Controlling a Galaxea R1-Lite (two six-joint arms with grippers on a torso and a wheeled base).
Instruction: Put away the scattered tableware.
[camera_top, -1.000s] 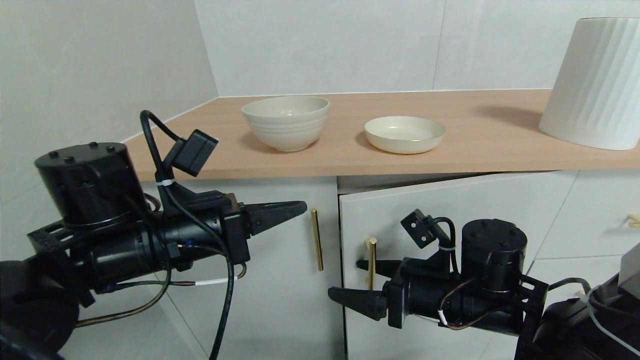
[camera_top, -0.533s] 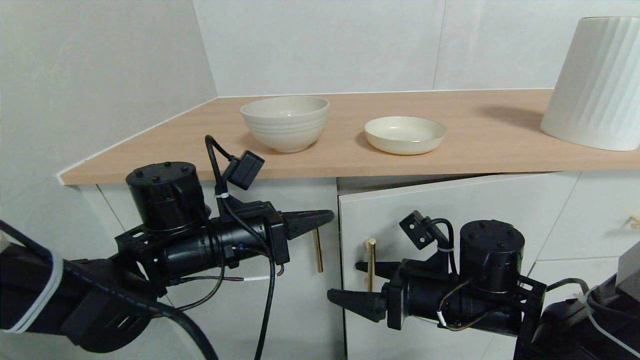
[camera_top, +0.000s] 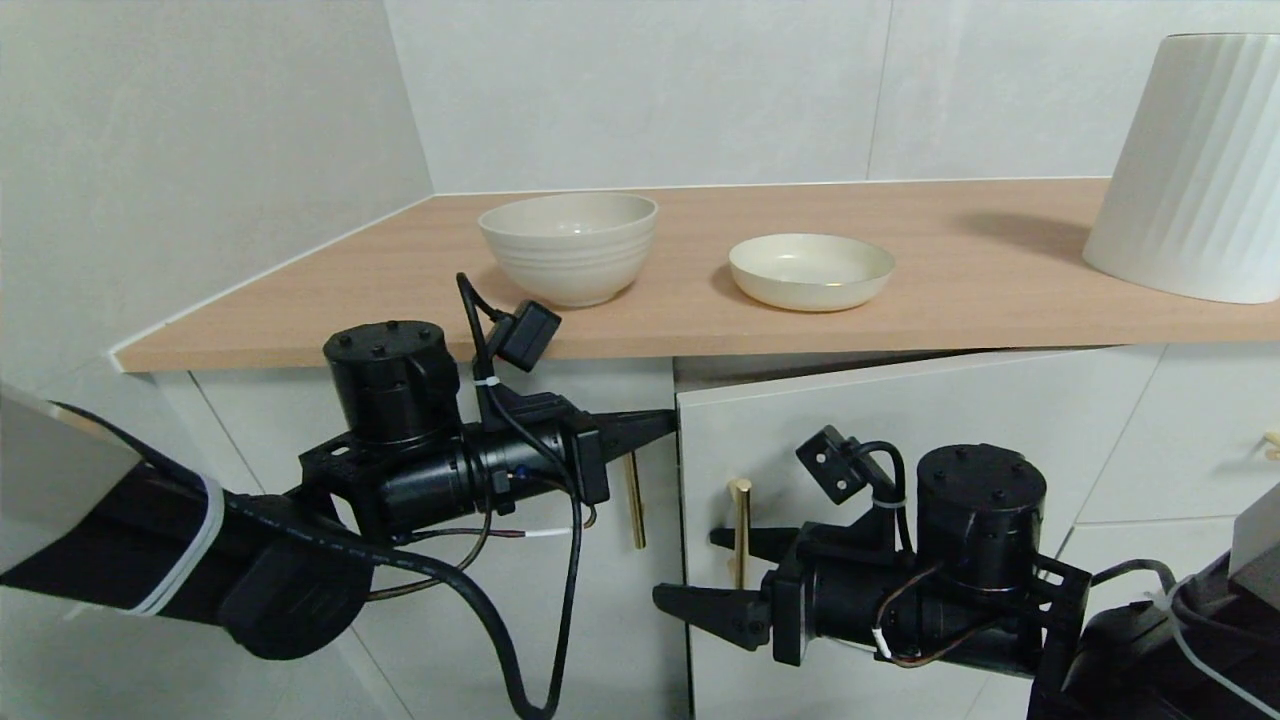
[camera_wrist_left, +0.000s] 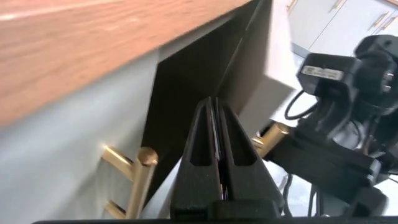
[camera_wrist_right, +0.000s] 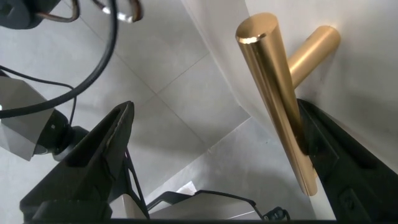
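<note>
Clenched, the left gripper (camera_top: 662, 421) had advanced to the edge of the ajar cupboard door (camera_top: 900, 420) while the right gripper (camera_top: 690, 568), splayed, straddled its handle (camera_top: 741, 520); we judged door-opening underway, prying wider next.

You're looking at a kitchen: a wooden countertop (camera_top: 1000, 290), tiled walls (camera_top: 640, 90), white cabinet doors (camera_top: 900, 410) with brass bar handles (camera_top: 633, 500).

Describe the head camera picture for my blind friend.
The right gripper, jaws open, straddles the gold handle of an ajar cabinet door; the left gripper, jaws shut, points at the door's edge. A bowl and a shallow dish sit on the wooden counter above.
</note>
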